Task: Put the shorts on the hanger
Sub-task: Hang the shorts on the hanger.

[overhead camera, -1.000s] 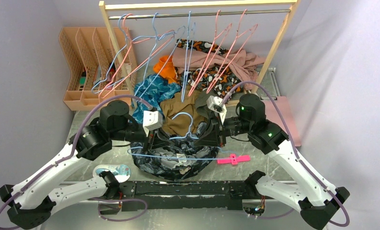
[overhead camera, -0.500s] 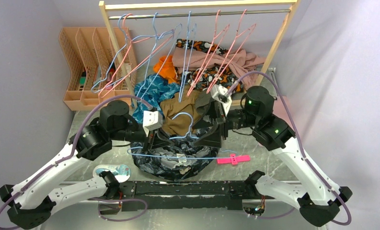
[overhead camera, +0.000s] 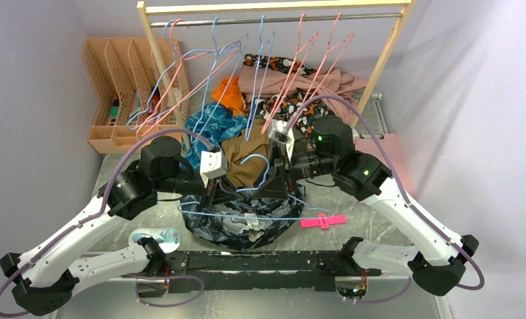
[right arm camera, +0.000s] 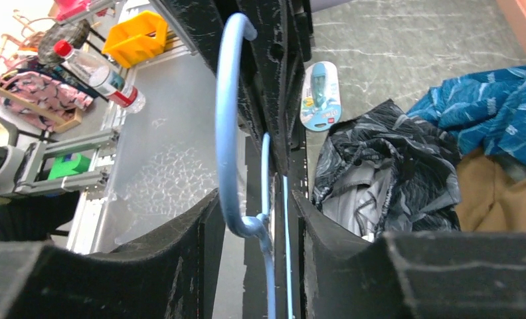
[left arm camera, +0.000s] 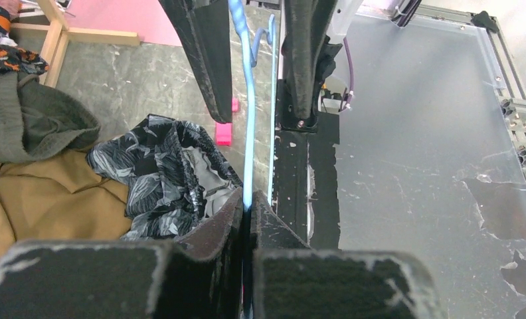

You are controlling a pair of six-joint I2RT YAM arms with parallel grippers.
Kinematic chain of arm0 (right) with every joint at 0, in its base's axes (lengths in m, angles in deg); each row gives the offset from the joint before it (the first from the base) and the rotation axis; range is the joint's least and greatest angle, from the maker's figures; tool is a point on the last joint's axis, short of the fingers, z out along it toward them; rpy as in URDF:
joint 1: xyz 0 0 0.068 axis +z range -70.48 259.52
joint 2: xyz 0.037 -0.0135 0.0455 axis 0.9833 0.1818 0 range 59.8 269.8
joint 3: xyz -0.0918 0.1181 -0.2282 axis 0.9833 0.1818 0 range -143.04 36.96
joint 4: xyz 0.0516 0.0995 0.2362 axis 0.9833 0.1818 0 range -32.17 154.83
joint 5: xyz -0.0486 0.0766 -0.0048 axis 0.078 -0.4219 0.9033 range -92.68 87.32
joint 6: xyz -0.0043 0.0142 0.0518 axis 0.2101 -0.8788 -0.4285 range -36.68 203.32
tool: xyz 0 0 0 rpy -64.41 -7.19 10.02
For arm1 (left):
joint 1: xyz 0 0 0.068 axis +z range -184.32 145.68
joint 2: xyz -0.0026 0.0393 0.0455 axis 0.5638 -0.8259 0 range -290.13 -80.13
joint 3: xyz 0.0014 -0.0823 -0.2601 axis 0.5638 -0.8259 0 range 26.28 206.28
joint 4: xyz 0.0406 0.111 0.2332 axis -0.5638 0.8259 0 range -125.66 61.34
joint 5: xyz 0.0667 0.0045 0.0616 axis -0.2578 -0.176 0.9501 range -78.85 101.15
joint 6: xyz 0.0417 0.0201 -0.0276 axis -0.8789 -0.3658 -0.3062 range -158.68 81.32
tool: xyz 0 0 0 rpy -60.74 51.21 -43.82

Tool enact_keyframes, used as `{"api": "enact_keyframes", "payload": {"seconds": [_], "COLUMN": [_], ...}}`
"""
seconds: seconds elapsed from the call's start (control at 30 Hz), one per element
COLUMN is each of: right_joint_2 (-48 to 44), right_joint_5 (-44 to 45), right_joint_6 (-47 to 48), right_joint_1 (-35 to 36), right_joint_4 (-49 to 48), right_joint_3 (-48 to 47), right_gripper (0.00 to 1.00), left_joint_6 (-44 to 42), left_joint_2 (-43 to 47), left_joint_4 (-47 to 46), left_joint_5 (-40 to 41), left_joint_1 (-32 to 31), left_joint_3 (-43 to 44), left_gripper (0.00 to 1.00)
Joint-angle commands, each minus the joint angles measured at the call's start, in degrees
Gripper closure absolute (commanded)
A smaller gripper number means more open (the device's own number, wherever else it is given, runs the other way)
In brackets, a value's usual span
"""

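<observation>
Left tool (left arm camera: 247, 207): clenched on the light-blue hanger (left arm camera: 249, 133), gripping its wire near the neck.

Right tool (right arm camera: 257, 212): fingers apart and straddling the hanger's hook, not pinching it.

The hanger is held up between both tools, well above the shorts (overhead camera: 240, 227). The shorts lie heaped on the worktop (overhead camera: 373, 216) at its near edge, between the two arms.

Open room: I see bare worktop to the right of the shorts. A pink clip (overhead camera: 323, 221) lies just beside them.

The rear is crowded by a garment heap (overhead camera: 293, 93) under the clothes rail (overhead camera: 273, 18).

Containers: a peach file rack (overhead camera: 114, 80) stands at rear left. Something small and dark sits low in one slot, which I cannot identify.
</observation>
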Motion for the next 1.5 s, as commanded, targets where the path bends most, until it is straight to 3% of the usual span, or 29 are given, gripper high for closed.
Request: {"api": "enact_keyframes", "payload": {"seconds": [0.0, 0.17, 0.23, 0.3, 0.33, 0.4, 0.47, 0.57, 0.77, 0.97, 1.13, 1.23, 1.3, 1.47], "right_joint_2": [-1.2, -2.1, -2.7, -3.0, -3.0, -3.6, -4.3, -5.7, -11.3, -17.0, -19.7, -19.9, -19.9, -20.1], "right_joint_5": [4.4, 8.0, 8.6, 8.4, 8.4, 8.6, 8.8, 10.2, 16.3, 21.7, 24.3, 26.1, 26.1, 25.9], "right_joint_6": [1.1, 1.7, 1.3, 0.7, 0.4, -0.2, -0.7, -0.4, -1.7, -2.4, -1.0, -0.5, -0.5, -0.1], "right_joint_1": [0.4, 0.4, 0.5, 0.5, 0.4, 0.4, 0.5, 0.4, 0.5, 0.4, 0.4, 0.4, 0.5, 0.4], "right_joint_4": [0.6, 0.3, -0.6, -1.6, -2.0, -2.8, -3.1, -1.5, 1.1, 6.5, 10.2, 11.7, 12.0, 12.0], "right_joint_3": [-0.4, 0.4, 0.8, 1.0, 1.2, 1.9, 2.9, 4.6, 10.6, 12.0, 12.7, 13.1, 13.1, 12.8], "right_gripper": [0.58, 0.66, 0.76, 0.93, 1.0, 1.0, 1.0, 1.0, 1.0, 1.0, 1.0, 1.0, 1.0, 1.0], "left_joint_6": [-0.7, -0.6, -0.4, 0.1, 0.3, 1.6, 4.2, 8.2, 28.2, 41.9, 51.1, 55.1, 55.2, 55.2], "left_joint_2": [0.4, 1.4, 2.0, 2.5, 2.7, 3.0, 3.8, 6.7, 17.2, 20.9, 17.2, 11.7, 8.6, 6.4], "left_joint_4": [-2.1, -1.8, -2.1, -2.8, -2.9, -3.0, -3.0, -3.0, -5.9, 4.0, 14.8, 21.1, 21.9, 18.9], "left_joint_5": [-2.0, -0.8, -0.2, 0.7, 1.5, 3.9, 7.7, 14.7, 33.0, 43.3, 46.3, 48.2, 47.9, 47.1], "left_joint_1": [0.2, 0.2, 0.2, 0.2, 0.2, 0.2, 0.2, 0.2, 0.2, 0.2, 0.2, 0.2, 0.2, 0.2], "left_joint_3": [1.4, 0.4, -0.2, -0.8, -0.9, -1.1, -1.5, -4.0, -15.3, -17.0, -17.2, -16.6, -16.7, -20.1], "left_gripper": [0.93, 0.93, 0.93, 0.91, 0.83, 0.51, 0.02, 0.01, 0.01, 0.01, 0.0, 0.07, 0.14, 0.16]}}
